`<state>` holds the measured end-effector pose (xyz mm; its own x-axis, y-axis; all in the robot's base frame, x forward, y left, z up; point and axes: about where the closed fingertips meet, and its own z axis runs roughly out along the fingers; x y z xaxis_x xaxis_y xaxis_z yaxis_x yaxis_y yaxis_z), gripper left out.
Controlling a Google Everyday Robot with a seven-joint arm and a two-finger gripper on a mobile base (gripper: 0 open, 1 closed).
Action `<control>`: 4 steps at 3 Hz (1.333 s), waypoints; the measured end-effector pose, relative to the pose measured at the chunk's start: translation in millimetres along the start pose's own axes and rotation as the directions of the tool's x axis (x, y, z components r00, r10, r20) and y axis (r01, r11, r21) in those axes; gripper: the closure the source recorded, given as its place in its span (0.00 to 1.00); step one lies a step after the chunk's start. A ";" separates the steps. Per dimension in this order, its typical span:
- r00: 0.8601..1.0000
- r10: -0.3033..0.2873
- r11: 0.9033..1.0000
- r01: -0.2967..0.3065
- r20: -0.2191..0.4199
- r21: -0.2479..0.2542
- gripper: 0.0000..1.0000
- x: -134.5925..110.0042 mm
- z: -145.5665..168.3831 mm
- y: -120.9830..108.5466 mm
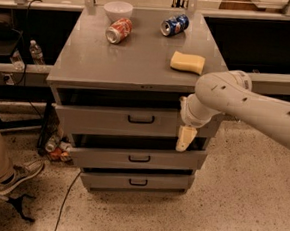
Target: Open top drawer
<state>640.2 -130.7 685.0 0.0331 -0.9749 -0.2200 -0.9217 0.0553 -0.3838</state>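
Note:
The top drawer is the tallest grey front of the three in the grey metal cabinet. It has a small black loop handle at its centre. A dark gap shows above its front. My gripper hangs from the white arm, which comes in from the right. The gripper points down in front of the drawer's right end, well to the right of the handle and slightly below it. It holds nothing that I can see.
Two narrower drawers sit below. On the cabinet top lie a white bowl, a red can, a blue can and a yellow sponge. A person's leg and shoe, bottles and a cable are at the lower left.

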 end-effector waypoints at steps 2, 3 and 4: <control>0.999 -0.024 0.999 0.026 0.041 -0.033 0.22 -15.1 29.5 -11.9; 0.999 -0.019 0.999 0.021 0.047 -0.047 0.45 -13.3 34.1 -8.0; 1.000 0.004 0.998 -0.002 0.030 -0.057 0.67 1.5 22.3 8.2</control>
<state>641.3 -126.8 661.5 0.0412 -0.9678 -0.2484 -0.9425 0.0449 -0.3313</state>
